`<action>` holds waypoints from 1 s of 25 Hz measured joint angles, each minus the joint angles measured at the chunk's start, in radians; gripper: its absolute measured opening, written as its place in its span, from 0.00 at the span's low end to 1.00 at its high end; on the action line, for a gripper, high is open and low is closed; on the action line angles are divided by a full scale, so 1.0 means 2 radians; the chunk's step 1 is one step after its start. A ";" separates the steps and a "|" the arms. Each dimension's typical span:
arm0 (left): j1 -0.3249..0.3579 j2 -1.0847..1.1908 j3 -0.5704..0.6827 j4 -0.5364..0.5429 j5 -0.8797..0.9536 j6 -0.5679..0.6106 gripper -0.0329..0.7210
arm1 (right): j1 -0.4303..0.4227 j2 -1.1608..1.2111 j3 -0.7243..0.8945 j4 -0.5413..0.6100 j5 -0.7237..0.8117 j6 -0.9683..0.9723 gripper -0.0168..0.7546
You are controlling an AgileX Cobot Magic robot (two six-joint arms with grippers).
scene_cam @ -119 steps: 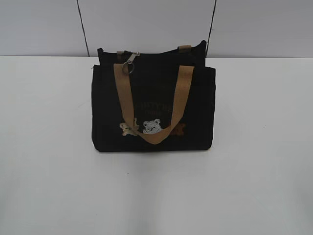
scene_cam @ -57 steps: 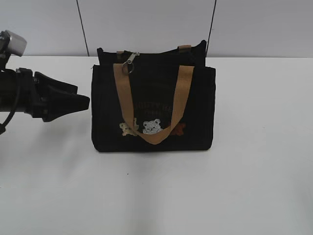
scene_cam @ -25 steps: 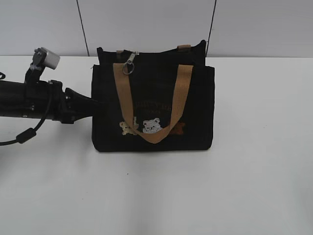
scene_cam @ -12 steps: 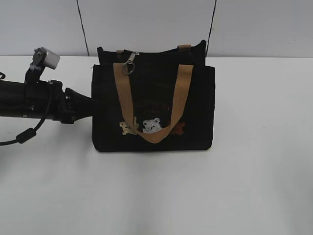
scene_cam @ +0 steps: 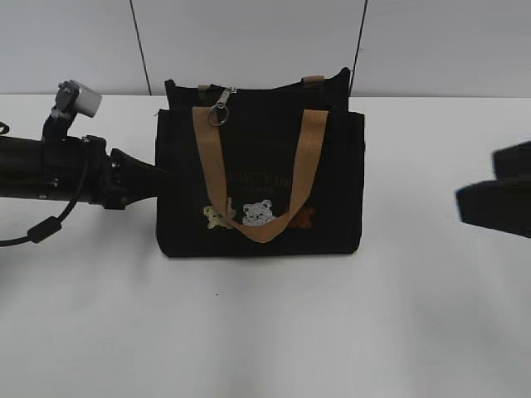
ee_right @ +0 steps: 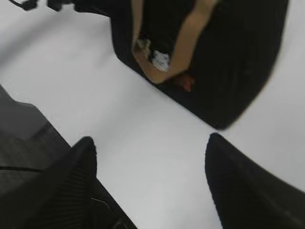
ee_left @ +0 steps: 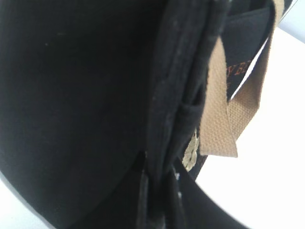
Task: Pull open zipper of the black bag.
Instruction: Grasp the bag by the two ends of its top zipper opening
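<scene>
White surface [scene_cam: 265,332]: black bag [scene_cam: 332,191] zipped, zipper [scene_cam: 220,106] untouched. Left pincer [ee_left: 157,200] clamped on bag's side seam; right pincer [ee_right: 150,157] apart, approaching.

White tabletop [scene_cam: 265,332], evenly lit; behind it, a pale grey panelled wall [scene_cam: 249,41] with two dark vertical seams.
</scene>
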 joint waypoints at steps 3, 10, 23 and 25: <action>0.000 0.000 0.000 0.000 0.001 0.000 0.09 | 0.037 0.074 -0.012 0.088 -0.019 -0.087 0.72; 0.000 0.000 0.000 0.000 0.001 0.000 0.09 | 0.129 0.245 -0.091 0.175 -0.066 -0.189 0.72; 0.000 0.000 0.000 0.000 0.001 0.000 0.09 | 0.207 0.468 -0.265 0.188 -0.098 -0.220 0.72; 0.000 0.000 0.000 0.000 0.001 0.000 0.09 | 0.214 0.487 -0.285 0.189 -0.099 -0.220 0.72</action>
